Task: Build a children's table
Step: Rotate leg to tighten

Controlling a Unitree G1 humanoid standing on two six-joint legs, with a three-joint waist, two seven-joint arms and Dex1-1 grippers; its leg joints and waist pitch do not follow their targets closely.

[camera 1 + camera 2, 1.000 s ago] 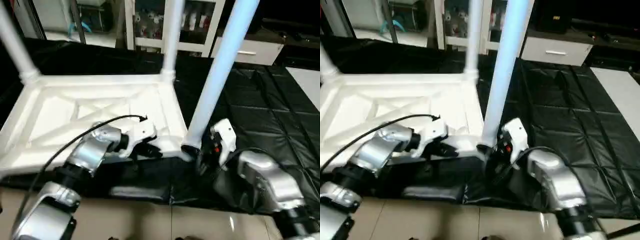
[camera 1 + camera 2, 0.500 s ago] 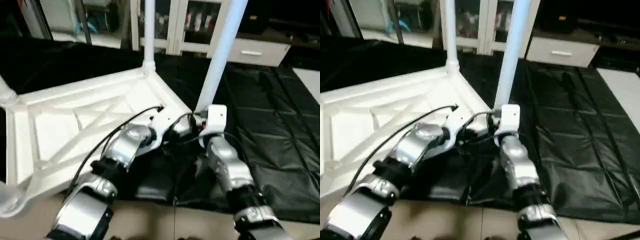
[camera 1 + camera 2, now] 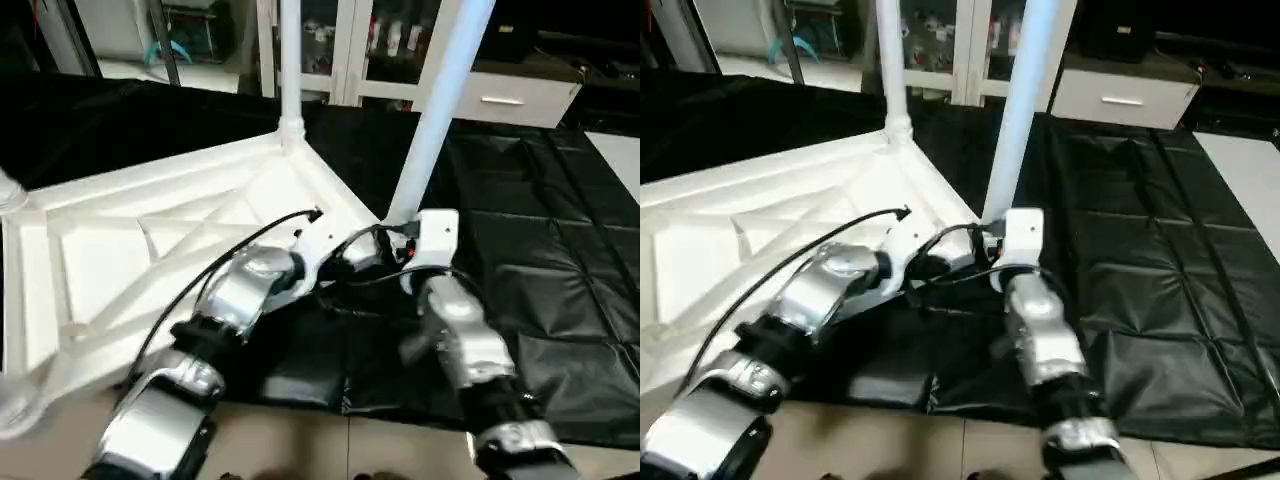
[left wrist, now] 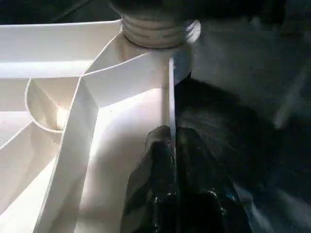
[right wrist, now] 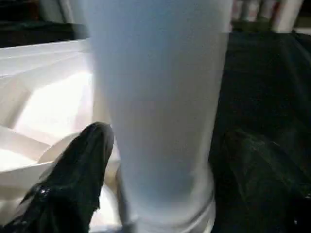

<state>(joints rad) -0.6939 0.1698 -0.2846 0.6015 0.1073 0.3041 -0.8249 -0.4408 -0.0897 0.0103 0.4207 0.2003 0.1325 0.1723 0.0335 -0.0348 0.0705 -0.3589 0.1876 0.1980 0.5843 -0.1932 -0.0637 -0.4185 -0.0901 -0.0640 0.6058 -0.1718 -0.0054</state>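
Left gripper [image 4: 172, 145] is clamped on the raised rim of the tabletop [image 3: 150, 240]; right gripper [image 5: 160, 160] straddles the near leg [image 3: 435, 110], black fingers [image 5: 77, 170] spread, contact unclear.

Head views: tabletop lies underside up at 10 o'clock, X-ribs showing, legs upright in corner sockets, far leg [image 3: 290, 60] at 12. Both silver forearms converge on the near corner.

Left wrist: rim edge sits between the closed fingers, socket just beyond.

Right wrist: leg fills the gap between fingers.

Black mat [image 3: 540, 230] underneath, cabinets [image 3: 500, 95] behind.
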